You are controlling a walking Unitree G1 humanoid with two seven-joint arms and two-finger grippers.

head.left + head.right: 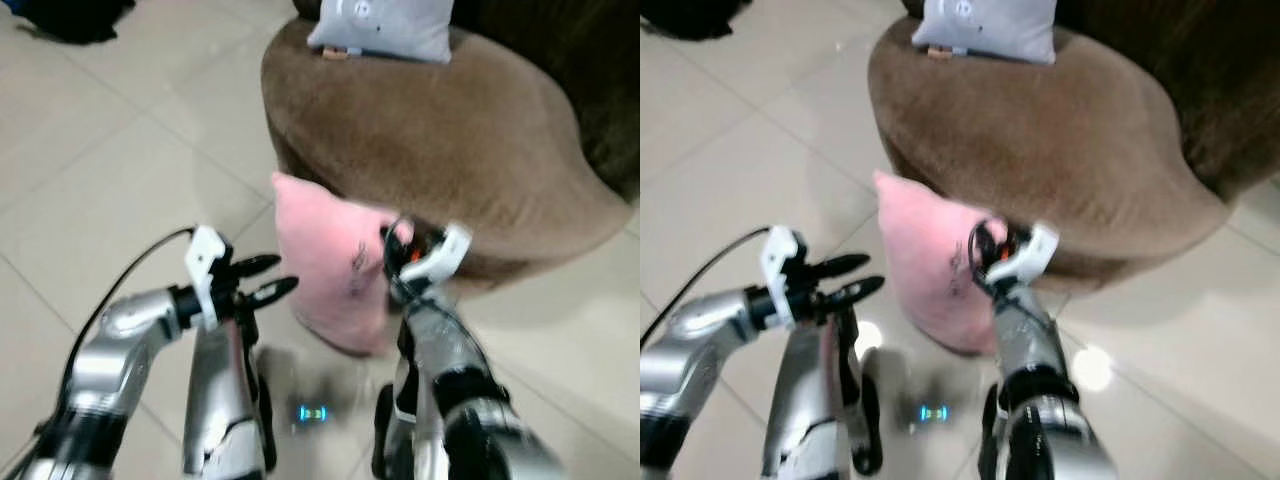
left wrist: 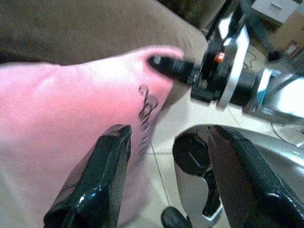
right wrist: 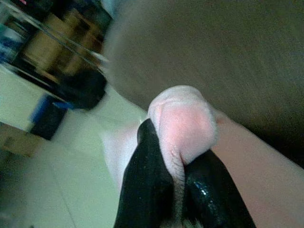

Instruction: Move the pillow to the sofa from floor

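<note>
Right wrist view has the right gripper (image 3: 178, 190) clamped on a corner of the pink pillow (image 1: 325, 265), the fabric bunched between its two black fingers (image 3: 142, 180). From the head camera the pillow stands upright on the tiled floor (image 1: 110, 180), leaning against the brown sofa (image 1: 440, 140) just beyond that gripper. A grey pillow (image 1: 385, 28) lies on the sofa seat, farther off. The left gripper (image 1: 265, 280) hovers just beside the pink pillow's near edge, fingers parted and holding nothing.
</note>
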